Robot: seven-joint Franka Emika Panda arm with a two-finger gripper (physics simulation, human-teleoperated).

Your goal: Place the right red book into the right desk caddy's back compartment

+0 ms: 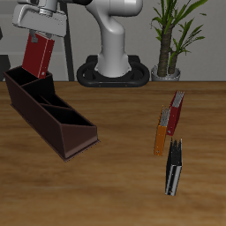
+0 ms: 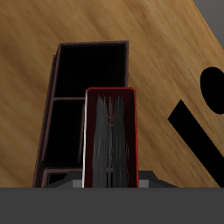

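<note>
My gripper (image 1: 41, 37) is shut on the right red book (image 1: 38, 56) and holds it upright by its upper end. The book hangs over the back end of the right desk caddy (image 1: 55, 122), a long dark maroon box with dividers. The book's lower end is at about the level of the caddy's rim there. In the wrist view the red book (image 2: 111, 140) stands edge-on between the fingers. The caddy's dark compartments (image 2: 54, 96) lie beyond it. I cannot tell whether the book touches the caddy.
An orange book (image 1: 160, 134), a shorter darker red book (image 1: 176, 112) and a black book (image 1: 174, 168) lie together on the far side of the table from the caddy. The robot's base (image 1: 113, 66) and a potted plant (image 1: 172, 40) stand at the back.
</note>
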